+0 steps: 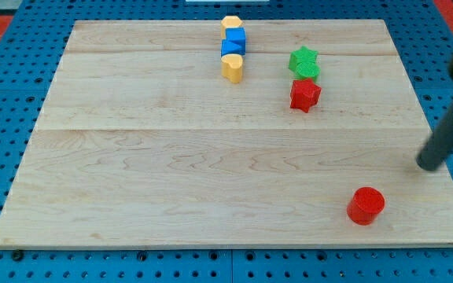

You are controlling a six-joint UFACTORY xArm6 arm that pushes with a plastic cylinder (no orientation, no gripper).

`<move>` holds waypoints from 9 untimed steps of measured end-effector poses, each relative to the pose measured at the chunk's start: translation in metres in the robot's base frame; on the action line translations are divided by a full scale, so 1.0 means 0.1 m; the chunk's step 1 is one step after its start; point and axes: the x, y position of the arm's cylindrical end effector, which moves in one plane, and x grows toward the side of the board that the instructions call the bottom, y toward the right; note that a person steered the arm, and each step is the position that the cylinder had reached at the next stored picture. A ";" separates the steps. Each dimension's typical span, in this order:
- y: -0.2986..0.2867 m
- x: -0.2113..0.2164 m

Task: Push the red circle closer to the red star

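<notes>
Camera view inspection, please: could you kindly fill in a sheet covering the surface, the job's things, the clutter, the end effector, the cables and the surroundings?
Surface: pale wooden board, lying flat.
Job's things: red circle near the view's bottom right; red star further up, apart from it.
Clutter: green circle touching the red star's top, green star beyond it; yellow hexagon, blue cube and yellow cylinder-like block in a column at top centre.
End effector: my tip up and right of the red circle, not touching.
Cables: nothing seen.
Surroundings: blue perforated base.
</notes>
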 end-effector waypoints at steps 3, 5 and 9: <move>-1.12 0.44; -0.71 0.15; -2.02 -0.30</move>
